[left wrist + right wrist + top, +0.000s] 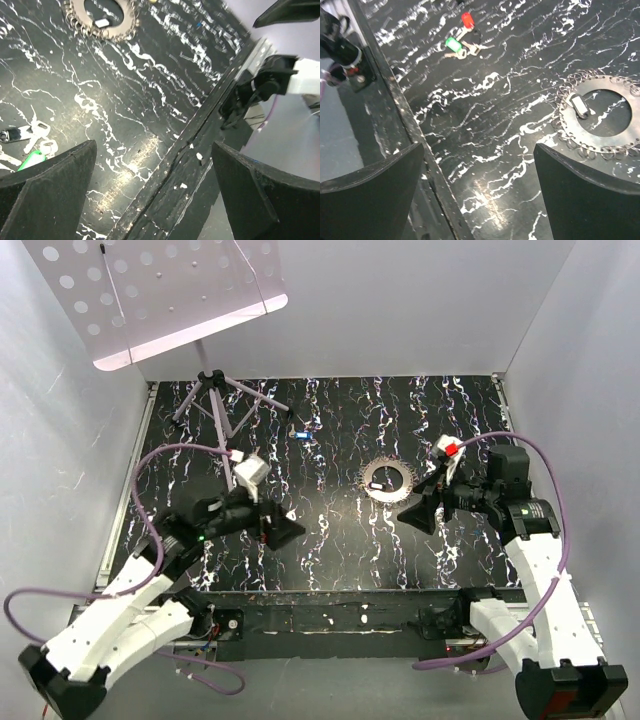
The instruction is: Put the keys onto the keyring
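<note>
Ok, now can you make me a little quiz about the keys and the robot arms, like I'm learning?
1. True or false: the left gripper is holding a key.
2. Which colour key lies beside the green key? A red, B yellow, C purple.
3. Fill in: the keyring lies nearer the ___ gripper.

Key:
1. False. It is open and empty.
2. A, the red key.
3. Right: the right gripper is closer.
</note>
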Tool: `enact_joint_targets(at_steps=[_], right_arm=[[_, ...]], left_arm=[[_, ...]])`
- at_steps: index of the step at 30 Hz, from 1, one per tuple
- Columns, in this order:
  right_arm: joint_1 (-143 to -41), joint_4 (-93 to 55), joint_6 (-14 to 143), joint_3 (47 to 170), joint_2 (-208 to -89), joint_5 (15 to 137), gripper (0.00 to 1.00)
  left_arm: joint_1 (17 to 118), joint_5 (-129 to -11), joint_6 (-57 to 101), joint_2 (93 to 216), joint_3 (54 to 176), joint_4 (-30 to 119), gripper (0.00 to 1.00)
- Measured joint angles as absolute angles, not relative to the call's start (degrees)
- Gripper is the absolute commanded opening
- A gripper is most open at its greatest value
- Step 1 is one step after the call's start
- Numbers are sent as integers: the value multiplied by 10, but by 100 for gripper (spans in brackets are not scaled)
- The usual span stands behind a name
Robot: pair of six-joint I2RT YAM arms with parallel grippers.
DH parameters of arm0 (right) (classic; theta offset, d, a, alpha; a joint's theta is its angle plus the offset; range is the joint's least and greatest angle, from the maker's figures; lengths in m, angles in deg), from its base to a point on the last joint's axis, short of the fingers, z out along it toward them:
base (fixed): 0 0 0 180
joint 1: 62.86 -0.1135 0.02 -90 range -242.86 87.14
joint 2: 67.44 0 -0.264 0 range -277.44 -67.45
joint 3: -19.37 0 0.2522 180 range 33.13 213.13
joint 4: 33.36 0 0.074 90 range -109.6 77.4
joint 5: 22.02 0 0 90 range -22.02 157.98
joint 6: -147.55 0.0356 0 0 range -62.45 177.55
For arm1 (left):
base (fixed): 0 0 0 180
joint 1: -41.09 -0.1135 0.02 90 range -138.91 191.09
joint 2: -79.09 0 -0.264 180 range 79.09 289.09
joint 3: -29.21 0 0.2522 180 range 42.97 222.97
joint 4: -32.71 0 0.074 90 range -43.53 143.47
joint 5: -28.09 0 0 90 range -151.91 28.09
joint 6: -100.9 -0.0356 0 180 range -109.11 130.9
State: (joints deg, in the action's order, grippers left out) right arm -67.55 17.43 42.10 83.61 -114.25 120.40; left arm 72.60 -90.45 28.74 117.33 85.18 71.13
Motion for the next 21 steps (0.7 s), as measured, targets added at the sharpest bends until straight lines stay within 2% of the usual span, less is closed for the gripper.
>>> enact_joint_targets(at_steps=[2,5,11,16,21], right_arm=[[-692,193,383,843,-1156,1180,100],[-695,210,347,841,-1175,1151,100],[-692,176,345,776,-1145,1118,100],[-680,168,353,771,-1151,1116,100],[-674,165,352,771,-1155,1121,100]], left_arm=[[783,-839,282,1210,869,725,100],[816,-770,280,1247,880,738,100],[818,-686,295,1257,880,737,100],[819,-661,298,1263,880,722,100],[820,-619,300,1357,903,735,99]])
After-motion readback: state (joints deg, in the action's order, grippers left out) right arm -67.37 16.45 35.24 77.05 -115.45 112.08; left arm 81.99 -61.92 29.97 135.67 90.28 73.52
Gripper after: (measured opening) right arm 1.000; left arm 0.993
